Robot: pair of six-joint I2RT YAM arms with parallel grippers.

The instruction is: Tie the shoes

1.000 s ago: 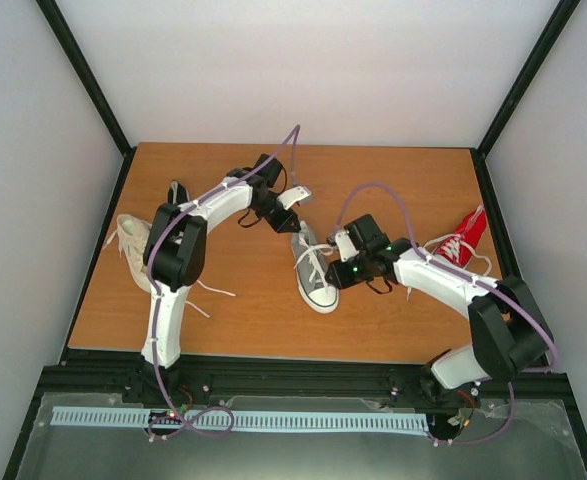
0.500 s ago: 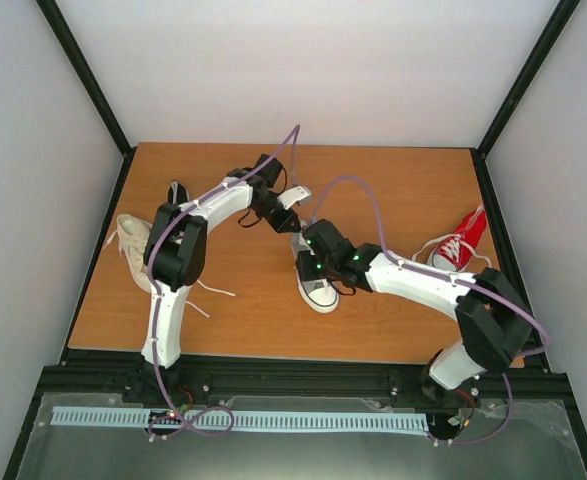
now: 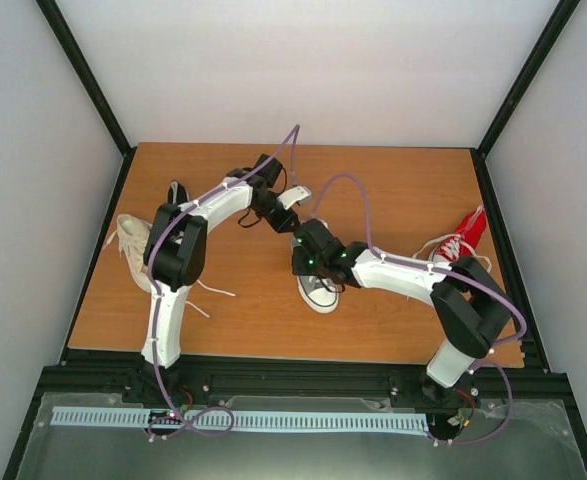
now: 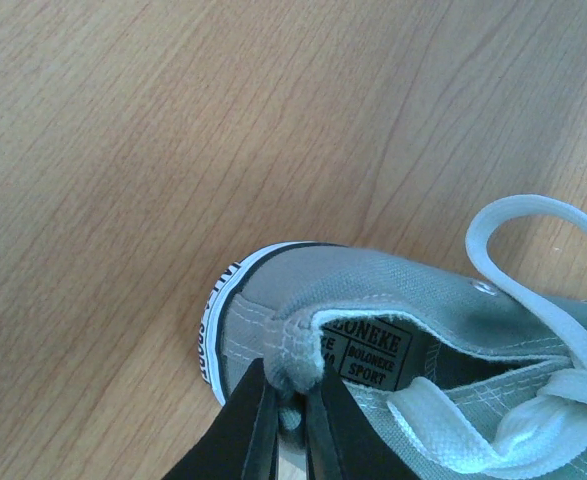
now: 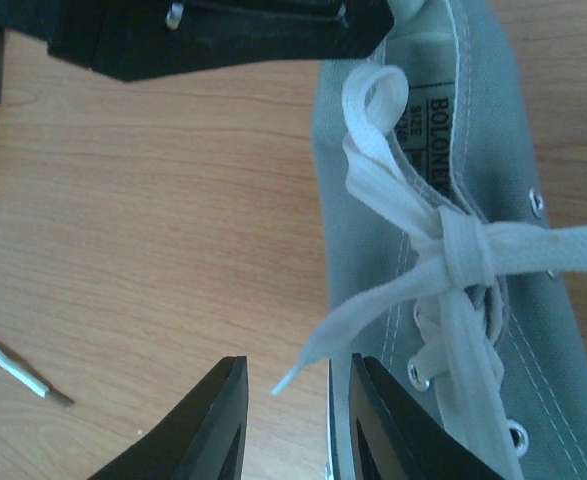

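Left tool (image 4: 289, 400) clenches the grey shoe (image 4: 373, 290) by its heel, mid-tabletop (image 4: 123, 150); right tool (image 5: 288, 405) stands parted around a loose lace end (image 5: 313, 345). One knot (image 5: 468, 250) looks made, so the bow seems left to do.

From above, the right arm (image 3: 403, 275) hides most of the grey sneaker (image 3: 320, 293); the left arm (image 3: 213, 205) covers much of the black shoe (image 3: 176, 192).
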